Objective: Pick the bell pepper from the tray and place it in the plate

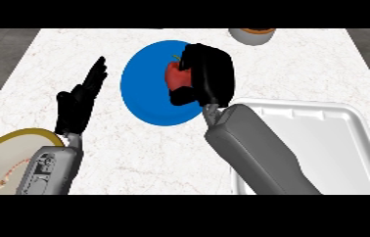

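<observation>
Curling round the red bell pepper (175,76), the right hand (211,77) grasps it over the right part of the blue plate (145,86). The pepper peeks out on the hand's left side, between thumb and fingers. The white tray (325,133) fills the counter's (130,157) near right corner. The left hand (80,101) rests released, fingers up, near the left edge.
</observation>
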Available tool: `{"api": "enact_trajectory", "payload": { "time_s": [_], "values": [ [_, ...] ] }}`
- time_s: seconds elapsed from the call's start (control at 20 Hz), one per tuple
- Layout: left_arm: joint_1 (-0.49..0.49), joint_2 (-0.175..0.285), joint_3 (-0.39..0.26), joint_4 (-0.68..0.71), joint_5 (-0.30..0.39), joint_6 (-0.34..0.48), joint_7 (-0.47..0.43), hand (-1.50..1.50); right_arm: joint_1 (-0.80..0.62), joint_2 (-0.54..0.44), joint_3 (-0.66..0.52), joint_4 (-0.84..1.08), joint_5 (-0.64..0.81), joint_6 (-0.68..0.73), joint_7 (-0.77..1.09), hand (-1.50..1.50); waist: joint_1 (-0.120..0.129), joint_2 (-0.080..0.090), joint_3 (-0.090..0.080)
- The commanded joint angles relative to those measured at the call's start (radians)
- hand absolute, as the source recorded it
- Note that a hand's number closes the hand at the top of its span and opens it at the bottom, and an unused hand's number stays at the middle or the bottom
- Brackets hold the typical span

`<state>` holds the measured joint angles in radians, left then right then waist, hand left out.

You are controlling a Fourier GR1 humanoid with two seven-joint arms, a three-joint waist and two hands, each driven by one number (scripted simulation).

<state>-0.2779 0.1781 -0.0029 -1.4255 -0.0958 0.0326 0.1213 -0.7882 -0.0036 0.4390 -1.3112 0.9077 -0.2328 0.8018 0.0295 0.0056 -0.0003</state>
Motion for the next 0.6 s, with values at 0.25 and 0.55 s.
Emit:
{"api": "enact_trajectory", "payload": {
  "time_s": [0.25, 0.55],
  "values": [
    [-0.002, 0.003, 0.003, 0.018, 0.016, -0.037, -0.030, 0.00, -0.259, 0.004, 0.098, 0.504, -0.138, -0.079, 0.005, 1.50, 0.042, 0.012, -0.001],
    [-0.030, -0.007, -0.014, 0.001, -0.005, -0.026, -0.004, 0.00, -0.221, 0.004, 0.097, 0.661, -0.346, -0.235, -0.073, -1.50, 0.067, 0.019, 0.000]
  ]
}}
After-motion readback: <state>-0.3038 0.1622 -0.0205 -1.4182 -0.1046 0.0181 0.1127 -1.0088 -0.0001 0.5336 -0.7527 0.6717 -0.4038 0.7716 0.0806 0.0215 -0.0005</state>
